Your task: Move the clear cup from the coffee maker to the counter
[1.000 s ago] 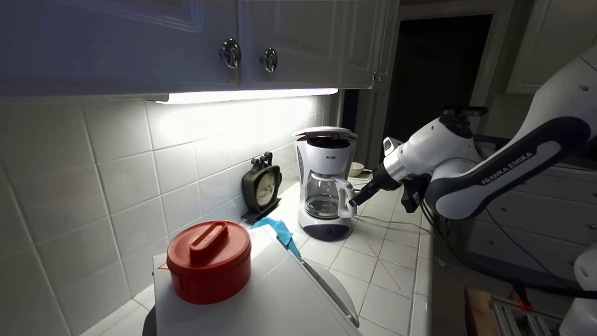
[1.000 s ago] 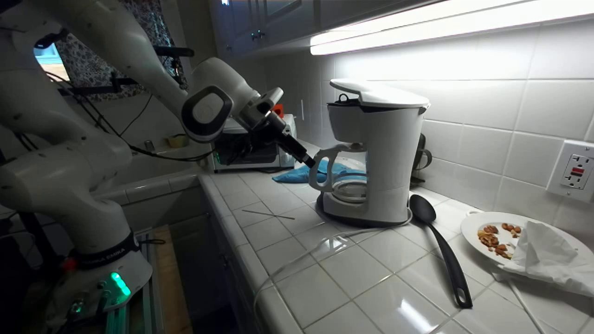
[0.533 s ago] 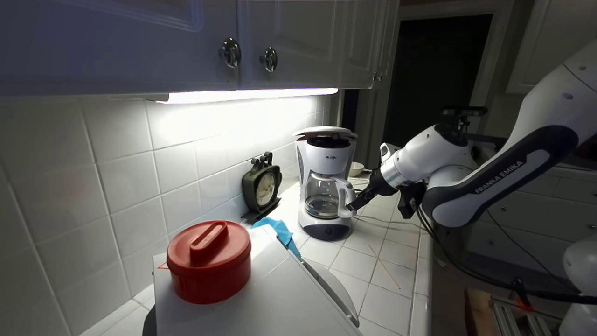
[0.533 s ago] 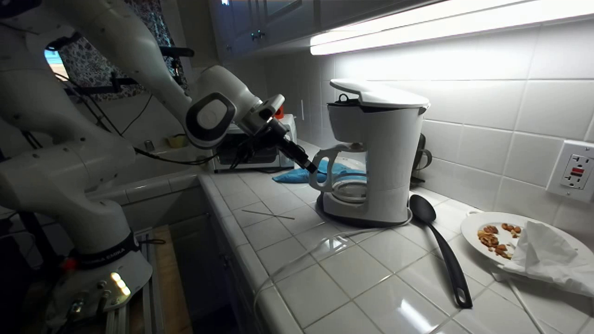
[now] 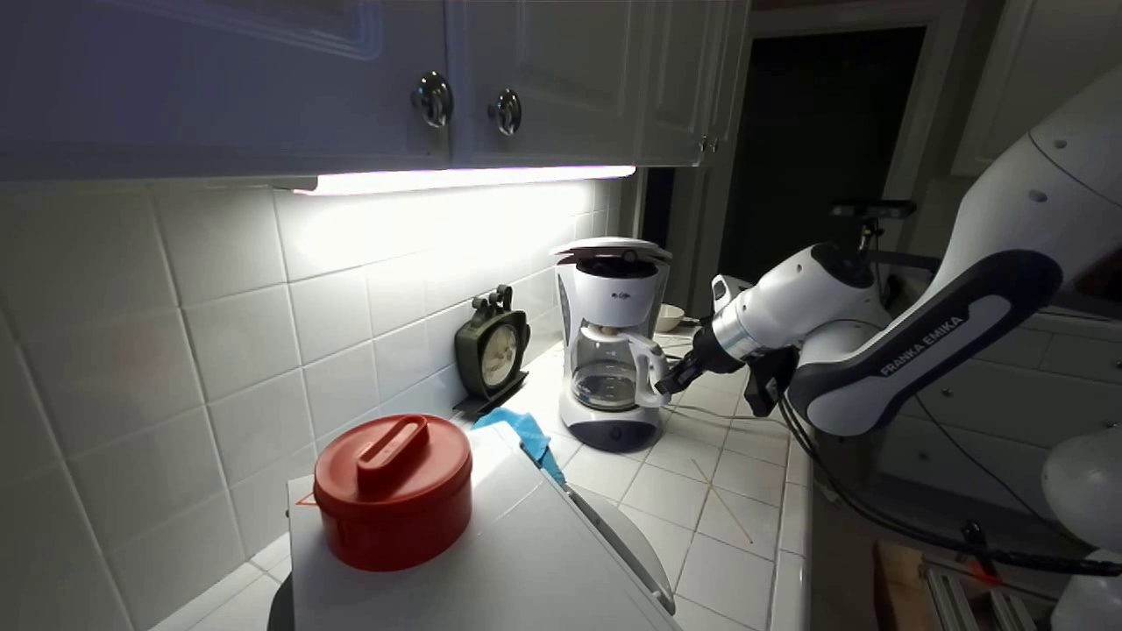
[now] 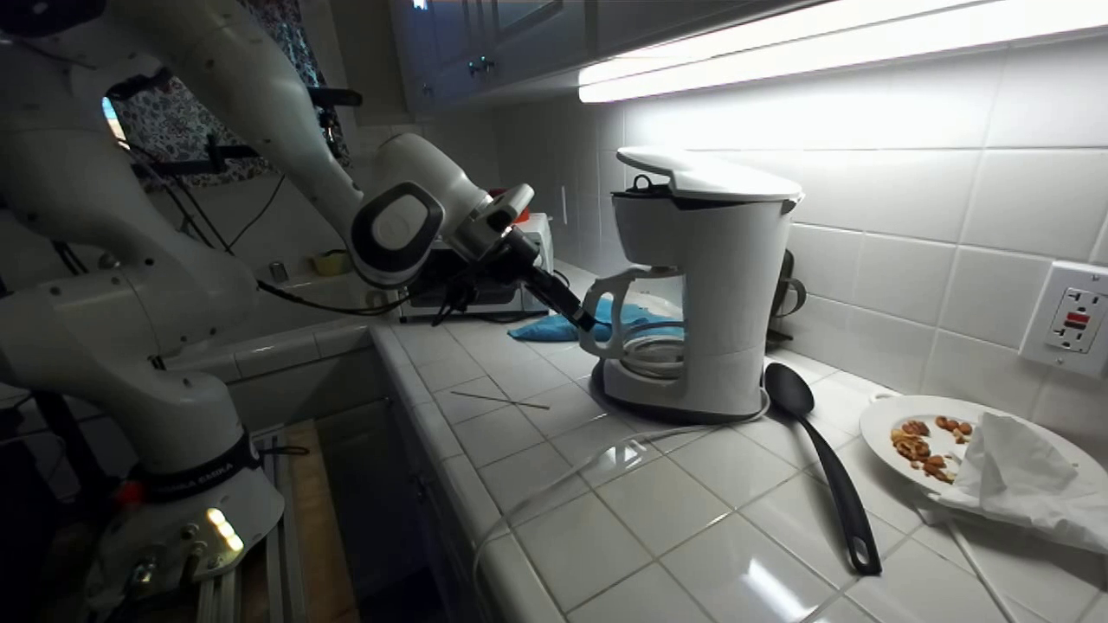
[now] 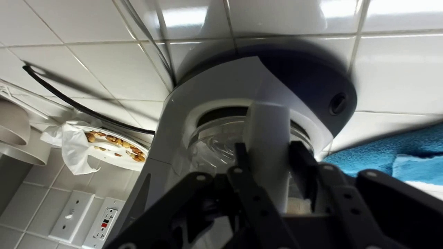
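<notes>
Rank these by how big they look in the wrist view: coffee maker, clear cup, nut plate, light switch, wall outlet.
1. coffee maker
2. clear cup, partly behind the tool
3. nut plate
4. light switch and wall outlet: too alike to rank

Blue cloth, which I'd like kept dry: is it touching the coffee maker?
Apart: in an exterior view, a strip of the white-tiled counter shows between the blue cloth and the coffee maker.
</notes>
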`<control>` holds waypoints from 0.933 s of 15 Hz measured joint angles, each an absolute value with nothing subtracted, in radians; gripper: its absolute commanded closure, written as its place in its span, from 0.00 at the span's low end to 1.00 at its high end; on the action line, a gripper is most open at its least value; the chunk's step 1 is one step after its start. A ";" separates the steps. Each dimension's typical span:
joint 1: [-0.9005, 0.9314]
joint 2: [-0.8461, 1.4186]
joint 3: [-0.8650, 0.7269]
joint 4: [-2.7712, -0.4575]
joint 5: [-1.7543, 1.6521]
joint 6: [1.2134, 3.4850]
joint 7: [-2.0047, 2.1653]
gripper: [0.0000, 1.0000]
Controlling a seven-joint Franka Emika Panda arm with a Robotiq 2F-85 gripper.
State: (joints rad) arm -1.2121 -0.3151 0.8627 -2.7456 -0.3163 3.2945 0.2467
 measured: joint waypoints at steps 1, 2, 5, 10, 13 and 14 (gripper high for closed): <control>-1.234 -0.315 0.883 -2.745 -0.316 3.302 0.247 0.90; -1.252 -0.315 0.901 -2.745 -0.316 3.309 0.247 0.90; -1.280 -0.315 0.934 -2.745 -0.314 3.326 0.249 0.90; -1.262 -0.294 0.925 -2.739 -0.313 3.326 0.293 0.91; -1.220 -0.254 0.878 -2.721 -0.312 3.326 0.335 0.91; -1.199 -0.234 0.854 -2.712 -0.312 3.326 0.349 0.91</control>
